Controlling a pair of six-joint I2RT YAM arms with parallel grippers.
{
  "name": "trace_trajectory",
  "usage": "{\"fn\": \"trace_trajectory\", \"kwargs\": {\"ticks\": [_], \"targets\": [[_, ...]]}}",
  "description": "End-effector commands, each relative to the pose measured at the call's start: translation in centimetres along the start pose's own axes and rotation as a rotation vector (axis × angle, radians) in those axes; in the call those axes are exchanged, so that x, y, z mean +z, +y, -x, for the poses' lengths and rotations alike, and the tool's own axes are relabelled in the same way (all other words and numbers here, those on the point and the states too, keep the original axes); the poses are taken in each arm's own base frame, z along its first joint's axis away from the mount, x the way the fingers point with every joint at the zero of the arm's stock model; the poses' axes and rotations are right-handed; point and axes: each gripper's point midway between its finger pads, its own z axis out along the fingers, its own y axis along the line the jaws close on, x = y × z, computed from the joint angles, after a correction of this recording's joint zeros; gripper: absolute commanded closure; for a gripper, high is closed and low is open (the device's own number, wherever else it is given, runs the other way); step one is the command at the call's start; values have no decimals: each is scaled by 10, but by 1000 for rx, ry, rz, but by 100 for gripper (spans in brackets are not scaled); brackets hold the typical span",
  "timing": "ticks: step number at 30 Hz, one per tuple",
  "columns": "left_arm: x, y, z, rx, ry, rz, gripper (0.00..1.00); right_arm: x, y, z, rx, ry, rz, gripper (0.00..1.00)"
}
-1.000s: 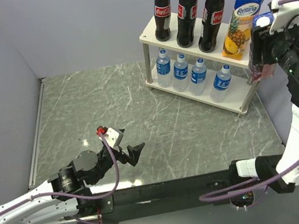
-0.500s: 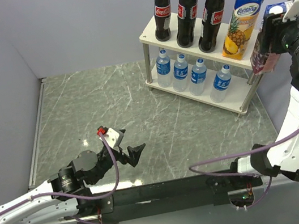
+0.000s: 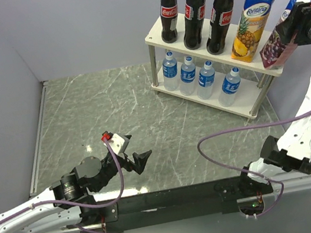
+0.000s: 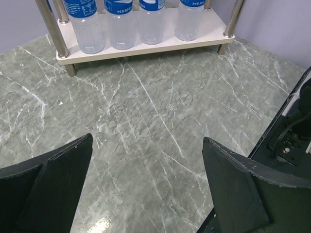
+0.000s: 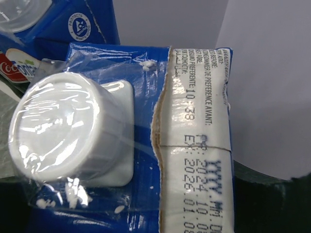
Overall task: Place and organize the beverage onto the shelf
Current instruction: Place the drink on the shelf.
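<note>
Right hand point(image 3: 304, 12) half closed on the top of the grape carton point(image 3: 278, 47). Carton tilted, in the air at 3 o'clock of the pineapple carton point(image 3: 249, 17), at the end of the shelf point(image 3: 156, 31); whether it touches the board I cannot tell. Left hand point(image 3: 131, 158) wide open, empty, well above the worktop point(image 3: 112, 106) at 7 o'clock. Cola bottles point(image 3: 194, 8) on top tier, water bottles point(image 3: 196, 76) on lower.

Risks:
- little free board at that end, so the base may land half off the edge and topple
- a tilted set-down could knock the pineapple carton into the bottles
- the film-wrapped top may slip in the grip
</note>
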Motion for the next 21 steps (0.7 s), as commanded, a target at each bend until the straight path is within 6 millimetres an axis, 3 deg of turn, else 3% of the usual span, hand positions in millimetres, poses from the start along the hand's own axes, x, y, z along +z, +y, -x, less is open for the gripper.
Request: {"fn": "trace_trajectory", "kwargs": {"ticks": [1,12,21], "targets": [[-1,-2,22,-11,-62,-15,1,-38,23,106,-266,-384,49,100],[-7,-4,27,-22,-77,-36,0,-16,19,99,-268,-349,149,100],[-13,-9,31,-38,-89,-74,0,-17,25,98,-282,-349,186,100]]}}
